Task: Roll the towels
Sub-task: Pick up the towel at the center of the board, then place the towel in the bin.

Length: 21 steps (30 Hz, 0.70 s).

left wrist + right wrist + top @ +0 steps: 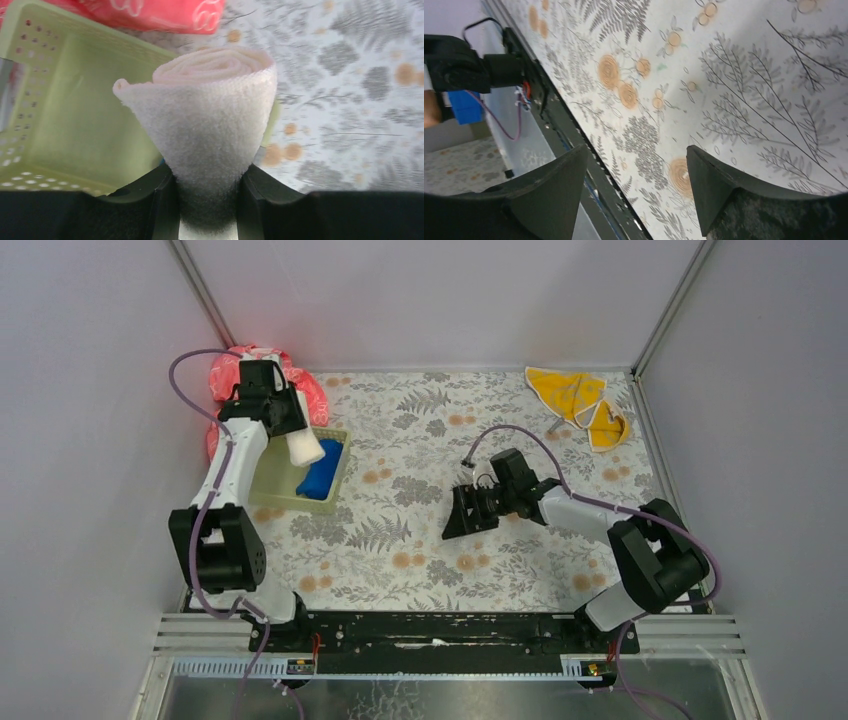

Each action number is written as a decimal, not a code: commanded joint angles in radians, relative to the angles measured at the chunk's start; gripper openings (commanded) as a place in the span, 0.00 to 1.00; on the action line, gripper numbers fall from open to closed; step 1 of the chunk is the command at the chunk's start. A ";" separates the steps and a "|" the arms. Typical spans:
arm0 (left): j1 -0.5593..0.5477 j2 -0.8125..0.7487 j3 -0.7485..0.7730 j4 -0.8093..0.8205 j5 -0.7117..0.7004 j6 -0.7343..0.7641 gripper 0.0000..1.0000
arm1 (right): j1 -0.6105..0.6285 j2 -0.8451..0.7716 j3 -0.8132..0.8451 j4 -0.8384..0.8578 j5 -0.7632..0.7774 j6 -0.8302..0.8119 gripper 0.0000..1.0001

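Observation:
My left gripper (pixel 207 200) is shut on the rolled cream-white towel (pixel 210 115), holding it in the air over the light green basket (pixel 65 110). From above, that roll (pixel 304 448) hangs over the basket (pixel 338 433), where a rolled royal blue towel (pixel 322 476) lies. The yellow-orange towel (pixel 580 400) lies crumpled at the far right corner of the table. My right gripper (pixel 636 185) stands open above the patterned table with nothing between its fingers; the top view has it (pixel 462 512) near the table's middle, pointing left.
A pink-red cloth with white pattern (pixel 258 375) is bunched behind the basket at the far left, against the wall. The floral tablecloth (pixel 420 560) covers the table. The black base rail (pixel 440 630) runs along the near edge.

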 commanded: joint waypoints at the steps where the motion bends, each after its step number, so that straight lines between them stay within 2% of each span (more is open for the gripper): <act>1: 0.054 0.123 0.069 -0.130 0.018 0.229 0.29 | -0.002 -0.055 0.022 -0.160 0.066 -0.137 0.79; 5: 0.073 0.240 0.106 -0.153 -0.085 0.291 0.26 | -0.002 -0.084 0.015 -0.179 0.067 -0.157 0.79; 11: 0.101 0.369 0.126 -0.160 -0.232 0.301 0.24 | -0.002 -0.097 0.025 -0.207 0.089 -0.201 0.79; 15: 0.101 0.443 0.151 -0.165 -0.246 0.306 0.23 | -0.003 -0.074 0.025 -0.183 0.066 -0.194 0.79; 18: 0.098 0.479 0.189 -0.193 -0.310 0.304 0.20 | -0.003 -0.066 0.030 -0.189 0.067 -0.203 0.79; 21: 0.099 0.439 0.218 -0.197 -0.266 0.296 0.19 | -0.003 -0.059 0.032 -0.198 0.070 -0.209 0.78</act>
